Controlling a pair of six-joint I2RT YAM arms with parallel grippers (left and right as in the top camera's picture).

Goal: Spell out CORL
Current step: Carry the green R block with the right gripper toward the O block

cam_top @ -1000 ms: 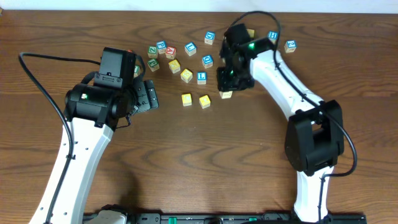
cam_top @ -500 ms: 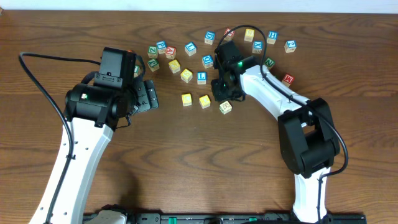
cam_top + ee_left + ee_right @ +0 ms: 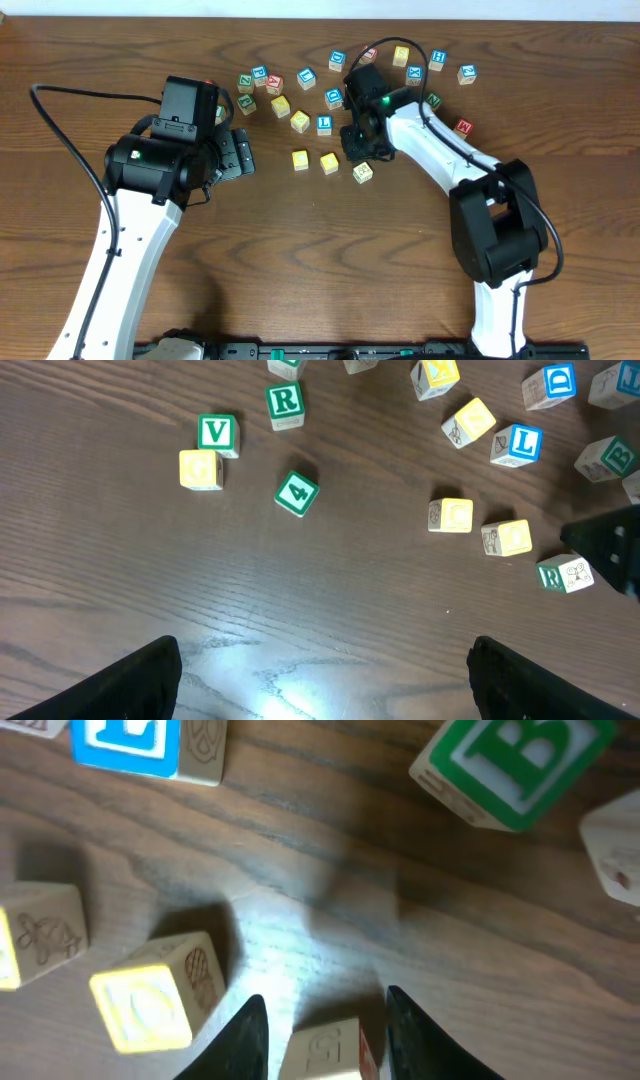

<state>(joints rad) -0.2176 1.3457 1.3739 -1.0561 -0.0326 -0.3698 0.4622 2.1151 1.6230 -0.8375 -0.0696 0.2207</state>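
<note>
R cube (image 3: 362,172), skewed, right of two yellow cubes (image 3: 300,160) (image 3: 329,162), right end effector (image 3: 324,998) parted wider than it

White arm links (image 3: 120,255) join black motor housings (image 3: 500,225), with black cables (image 3: 95,94) and a green light (image 3: 383,100).

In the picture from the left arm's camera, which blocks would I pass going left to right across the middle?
Left yellow block → green 4 block → middle yellow block → right yellow block → lower green R block.
</note>
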